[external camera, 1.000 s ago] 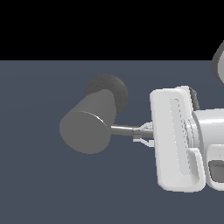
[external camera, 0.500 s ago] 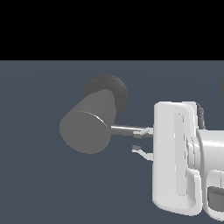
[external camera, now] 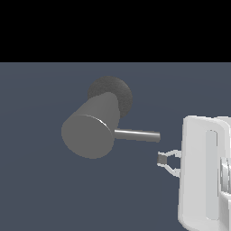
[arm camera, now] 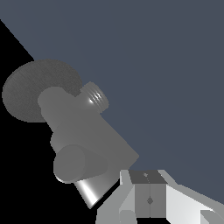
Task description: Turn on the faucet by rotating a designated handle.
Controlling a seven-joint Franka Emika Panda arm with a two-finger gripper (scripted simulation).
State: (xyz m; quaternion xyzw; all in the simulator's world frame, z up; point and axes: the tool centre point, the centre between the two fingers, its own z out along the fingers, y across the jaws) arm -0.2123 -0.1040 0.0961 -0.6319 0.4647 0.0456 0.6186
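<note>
Outside, you see faucet centre, handle jutting toward exterior view's right; tool just below rod tip, apart. Wrist view: tool pads pressed together, empty, beside faucet

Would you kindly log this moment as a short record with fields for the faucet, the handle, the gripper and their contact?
faucet: grey cylinder on a darker round base, flat end face toward the exterior view
handle: thin shiny rod projecting from the cylinder toward the exterior view's right
gripper: white, below the rod's free end; jaws look closed with nothing between them
contact: none visible; gripper apart from the handle
task state: handle not gripped
</note>
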